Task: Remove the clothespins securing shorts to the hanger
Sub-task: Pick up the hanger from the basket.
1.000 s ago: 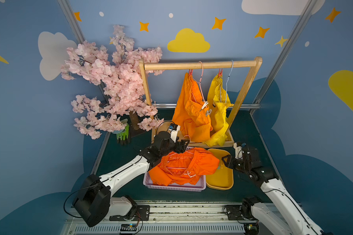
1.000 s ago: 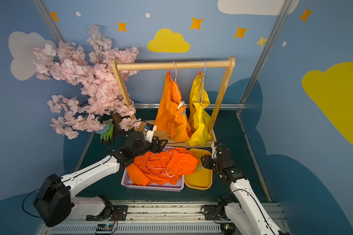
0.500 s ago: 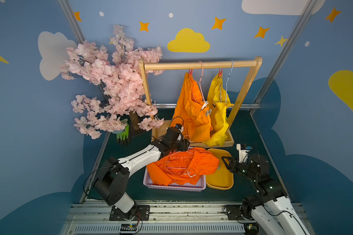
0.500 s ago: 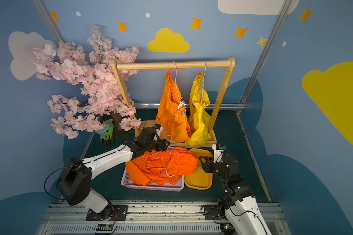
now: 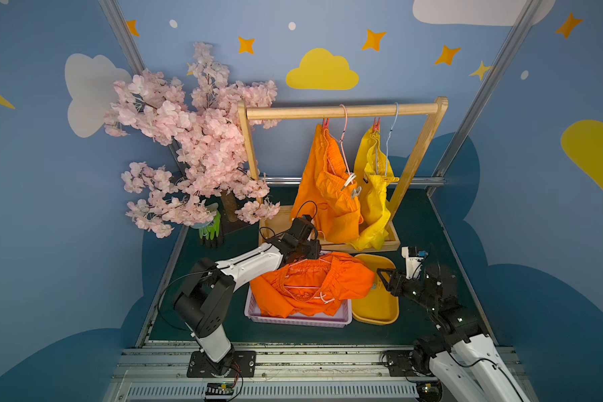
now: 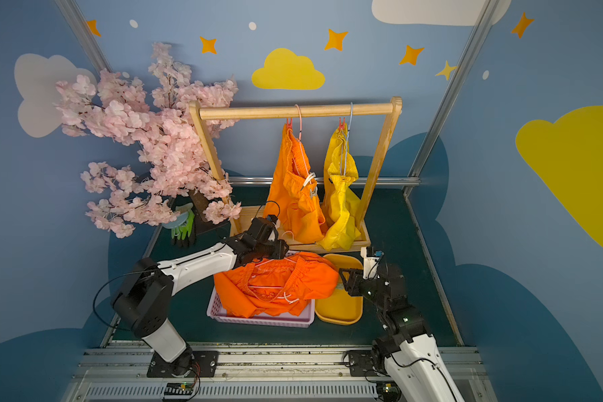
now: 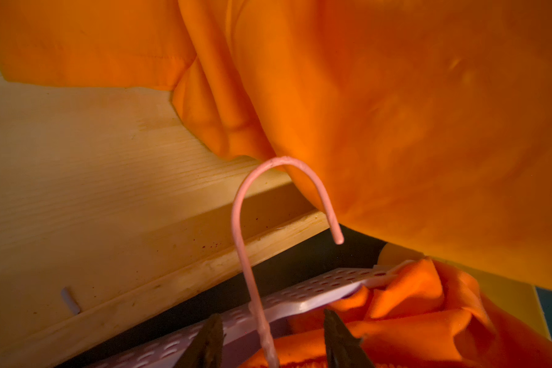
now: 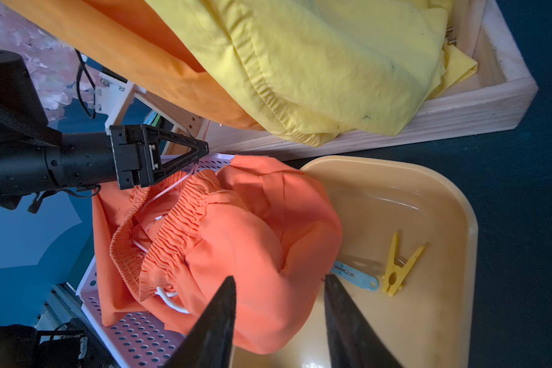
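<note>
- Left gripper (image 7: 271, 313): at the 12 o'clock edge of the lilac basket (image 5: 293, 318). Jaws are apart, straddling the neck of the pink hanger (image 7: 235, 223) with a gap on each side, so nothing is pinched.
- Right gripper (image 8: 279, 277): fingers spread and empty, above the yellow tray (image 5: 376, 313) at the basket's 3 o'clock.
- Task items:
  - One pair of orange shorts (image 5: 314, 282) is heaped in the basket, with the hanger wire threaded through its waist.
  - A yellow clothespin (image 8: 399, 270) and a teal clothespin (image 8: 357, 278) lie in the tray.
  - Red clothespins (image 5: 325, 123) grip the hanging orange shorts (image 5: 328, 195) and the yellow shorts (image 5: 373, 195) at the rail.
- Risks:
  - The wire is thin and round, so it may twist or slip once squeezed.
  - The hook tip sits just beside the hanging orange hem at 12 o'clock, and a lift could snag it.
  - The gathered waistband may cling and drag the whole heap over the rim.
  - A fold of the heap already spills onto the tray, touching the teal clothespin (I cannot tell whether any peg hides underneath).
- Edges and room:
  - The wooden rack base (image 5: 394, 240) crowds the basket at 12 o'clock.
  - The tray is tight at 3 o'clock.
  - There is room toward 6 and 9 o'clock, and upward.
</note>
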Controlling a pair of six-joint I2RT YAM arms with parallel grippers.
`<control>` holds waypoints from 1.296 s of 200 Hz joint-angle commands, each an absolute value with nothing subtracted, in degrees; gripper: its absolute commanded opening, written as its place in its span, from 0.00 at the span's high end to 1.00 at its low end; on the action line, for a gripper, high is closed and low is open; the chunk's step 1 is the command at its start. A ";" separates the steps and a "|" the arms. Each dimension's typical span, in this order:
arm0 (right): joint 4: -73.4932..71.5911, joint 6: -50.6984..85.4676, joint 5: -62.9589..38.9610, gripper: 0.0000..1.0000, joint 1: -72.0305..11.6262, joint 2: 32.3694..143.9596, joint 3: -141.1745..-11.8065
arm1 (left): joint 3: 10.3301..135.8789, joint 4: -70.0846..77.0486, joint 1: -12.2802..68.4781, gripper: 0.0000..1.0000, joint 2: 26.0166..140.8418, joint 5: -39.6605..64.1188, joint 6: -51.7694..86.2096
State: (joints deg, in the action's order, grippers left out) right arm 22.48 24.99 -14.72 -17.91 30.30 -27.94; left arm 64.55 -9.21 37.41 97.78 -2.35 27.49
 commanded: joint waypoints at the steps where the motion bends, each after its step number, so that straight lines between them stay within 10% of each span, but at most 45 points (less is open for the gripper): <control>1: 21.16 24.17 -15.30 0.54 -18.23 30.45 -27.46 | 66.54 -9.36 37.78 0.50 99.33 -4.29 27.48; 43: 20.83 24.15 -15.26 0.54 -18.35 30.50 -27.29 | 66.82 -7.43 37.88 0.62 101.47 -4.75 27.53; 87: 20.17 23.79 -15.44 0.54 -18.54 30.30 -27.54 | 66.04 -5.12 37.92 0.97 100.52 -4.21 27.38; 259: 8.37 13.24 -8.95 0.54 -38.89 34.67 -41.13 | 57.44 17.23 53.07 0.97 72.37 -33.48 -4.90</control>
State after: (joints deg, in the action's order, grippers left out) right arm 13.13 16.14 -9.87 -36.07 32.62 -36.07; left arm 58.15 10.11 50.54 74.76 -25.67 6.37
